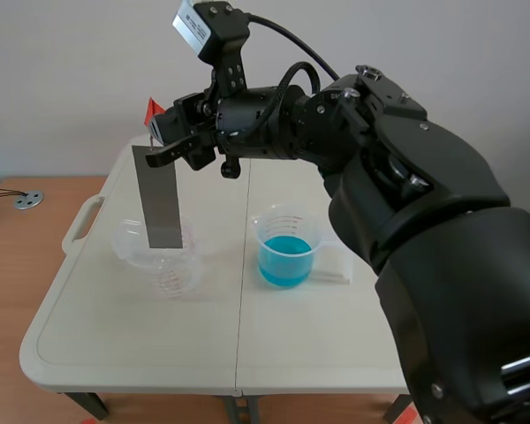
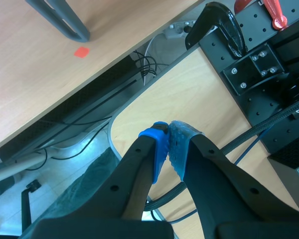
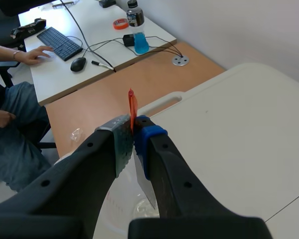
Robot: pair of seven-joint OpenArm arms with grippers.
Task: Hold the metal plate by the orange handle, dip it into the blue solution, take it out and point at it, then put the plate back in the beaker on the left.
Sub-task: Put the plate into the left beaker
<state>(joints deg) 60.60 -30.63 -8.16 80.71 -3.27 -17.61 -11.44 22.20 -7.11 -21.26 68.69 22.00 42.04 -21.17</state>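
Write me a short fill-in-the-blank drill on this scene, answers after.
The right end effector grips the metal plate by its ___ handle.
The solution in the filled beaker is ___.
The left end effector is shut on ___.
Answers: orange; blue; nothing.

Plain pale wall, cream plastic folding table in front of it, wooden desk alongside with a round metal cable grommet, white desk beyond carrying a keyboard, mouse and bottle, soft even light.
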